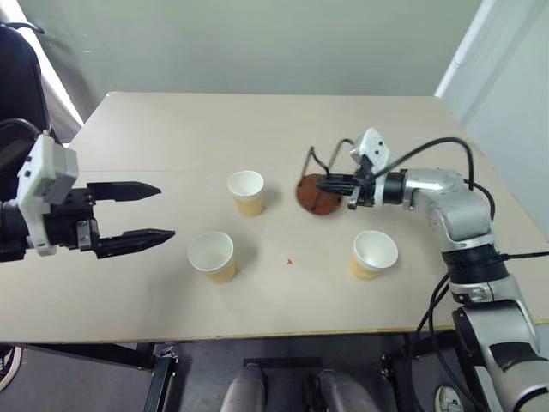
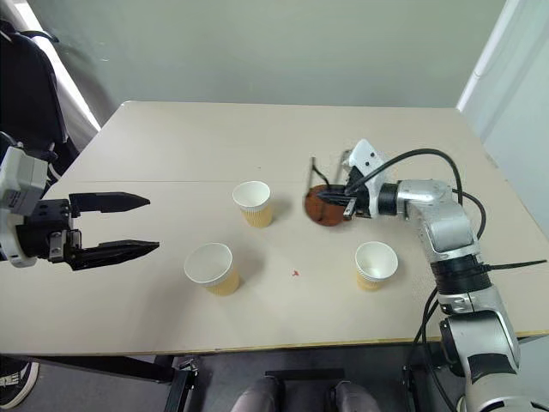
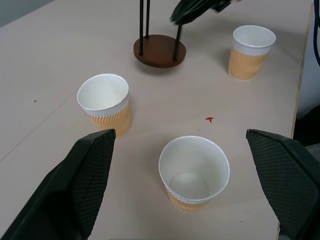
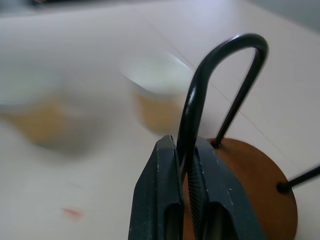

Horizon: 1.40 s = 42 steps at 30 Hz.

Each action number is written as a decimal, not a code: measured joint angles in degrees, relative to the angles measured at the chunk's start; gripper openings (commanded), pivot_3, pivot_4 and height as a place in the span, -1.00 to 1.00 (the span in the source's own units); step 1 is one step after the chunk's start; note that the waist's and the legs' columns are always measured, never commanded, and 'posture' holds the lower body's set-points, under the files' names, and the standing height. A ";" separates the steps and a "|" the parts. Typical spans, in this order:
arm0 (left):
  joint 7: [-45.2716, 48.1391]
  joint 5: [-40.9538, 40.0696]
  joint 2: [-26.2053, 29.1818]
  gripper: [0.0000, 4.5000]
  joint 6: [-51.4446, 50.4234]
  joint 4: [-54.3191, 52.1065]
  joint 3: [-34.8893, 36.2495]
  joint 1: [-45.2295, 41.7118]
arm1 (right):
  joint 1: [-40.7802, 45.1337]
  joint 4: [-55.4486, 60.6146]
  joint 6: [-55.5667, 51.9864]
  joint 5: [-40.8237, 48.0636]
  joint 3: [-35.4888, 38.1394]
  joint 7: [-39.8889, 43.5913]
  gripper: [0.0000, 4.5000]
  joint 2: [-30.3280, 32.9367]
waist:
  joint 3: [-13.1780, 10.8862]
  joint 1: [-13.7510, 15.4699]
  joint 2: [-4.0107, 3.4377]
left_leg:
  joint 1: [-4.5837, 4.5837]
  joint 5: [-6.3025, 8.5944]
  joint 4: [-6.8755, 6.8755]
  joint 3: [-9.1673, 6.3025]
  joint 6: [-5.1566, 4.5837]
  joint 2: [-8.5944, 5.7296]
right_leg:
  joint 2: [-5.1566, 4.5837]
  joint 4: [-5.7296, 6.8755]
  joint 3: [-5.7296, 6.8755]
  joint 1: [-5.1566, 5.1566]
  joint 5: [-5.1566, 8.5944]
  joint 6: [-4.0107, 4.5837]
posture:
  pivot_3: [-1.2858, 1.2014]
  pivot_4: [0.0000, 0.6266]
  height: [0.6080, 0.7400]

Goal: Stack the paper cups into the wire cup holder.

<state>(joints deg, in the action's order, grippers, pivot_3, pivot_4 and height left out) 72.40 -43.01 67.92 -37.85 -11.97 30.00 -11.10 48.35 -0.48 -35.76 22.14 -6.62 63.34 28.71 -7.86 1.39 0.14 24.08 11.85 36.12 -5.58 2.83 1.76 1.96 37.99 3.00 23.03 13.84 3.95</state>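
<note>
The left gripper (image 1: pixel 135 216) hovers spread wide beside two cups (image 1: pixel 213 256) (image 1: pixel 246 191) on the table (image 1: pixel 171 129). Further right, the right gripper (image 1: pixel 329 183) pinches a wire loop of the holder (image 1: pixel 319 194), just beyond the third cup (image 1: pixel 373 253). In the right wrist view the cups are blurred.

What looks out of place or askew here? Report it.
Nothing is spilled or damaged. All three paper cups stand upright on the table. One oddity: the right gripper is shut on the wire cup holder rather than on a cup.

Beige table (image 1: pixel 257 292); pale green wall (image 1: pixel 257 43) behind; black chair (image 1: pixel 21 86) at left.
</note>
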 measured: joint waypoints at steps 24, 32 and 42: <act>-1.49 -0.60 -0.65 1.00 -1.65 -3.26 0.19 2.04 | 2.76 -7.22 21.15 -6.27 -19.92 28.43 -0.99 1.94 | 0.01 -0.15 0.03 | -0.09 0.05 0.03 -0.01 -0.40 0.01 | 0.00 0.06 0.00 -0.08 -0.01 0.06 | 0.03 -0.52 1.00; -1.50 -3.20 -0.89 1.00 -3.82 -5.51 4.24 3.56 | 4.19 -9.98 28.18 -7.18 -24.04 28.78 -0.99 2.61 | 0.02 -0.13 0.03 | -0.07 0.07 0.04 -0.01 -0.40 0.02 | -0.01 0.06 0.00 -0.08 -0.01 0.12 | 0.03 -0.52 1.00; 5.42 -8.83 1.56 1.00 -8.56 -10.56 8.50 8.94 | 6.30 -14.45 30.60 -7.22 -25.55 28.86 -0.99 2.84 | 0.02 -0.45 0.03 | -0.12 0.12 0.04 0.01 -0.36 0.03 | 0.00 0.10 0.00 -0.08 0.01 0.20 | 0.03 -0.52 1.00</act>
<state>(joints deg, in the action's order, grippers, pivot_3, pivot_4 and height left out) 77.82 -51.85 69.48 -46.41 -22.53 38.50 -2.17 54.65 -14.93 -5.16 14.92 -32.17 92.19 31.55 -7.84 0.94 0.18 23.96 11.97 36.16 -5.57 2.47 1.80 1.96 38.09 3.00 22.96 13.85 4.15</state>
